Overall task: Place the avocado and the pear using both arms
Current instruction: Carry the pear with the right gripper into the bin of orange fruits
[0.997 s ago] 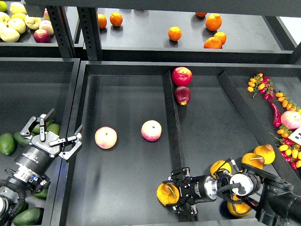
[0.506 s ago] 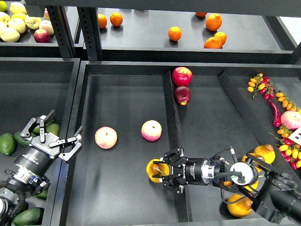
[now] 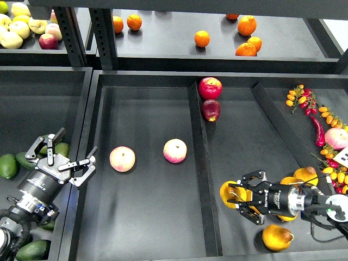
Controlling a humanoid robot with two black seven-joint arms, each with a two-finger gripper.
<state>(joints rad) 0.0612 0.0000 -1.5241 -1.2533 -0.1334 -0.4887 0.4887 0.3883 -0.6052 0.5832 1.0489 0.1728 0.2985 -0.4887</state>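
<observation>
My right gripper [image 3: 237, 198] is shut on a yellow-orange pear [image 3: 226, 193] and holds it low over the tray compartment right of the divider [image 3: 203, 163]. Other pears lie near it: one at the front [image 3: 277, 237], one by my wrist [image 3: 306, 175]. My left gripper [image 3: 64, 156] is open and empty, over the right edge of the left bin. Dark green avocados lie under and around it: one just beyond the fingers [image 3: 61, 148], one at the far left [image 3: 7, 166], one at the front [image 3: 32, 249].
Two pink-yellow peaches [image 3: 122, 159] [image 3: 175, 150] lie in the middle compartment. Two red apples [image 3: 210, 87] [image 3: 210, 110] sit at the back by the divider. Oranges [image 3: 202, 38] are on the rear shelf. Small tomatoes and peppers [image 3: 326, 122] fill the right bin.
My right gripper has carried the pear rightward, from the middle compartment across the divider into the right compartment. The left arm has barely moved.
</observation>
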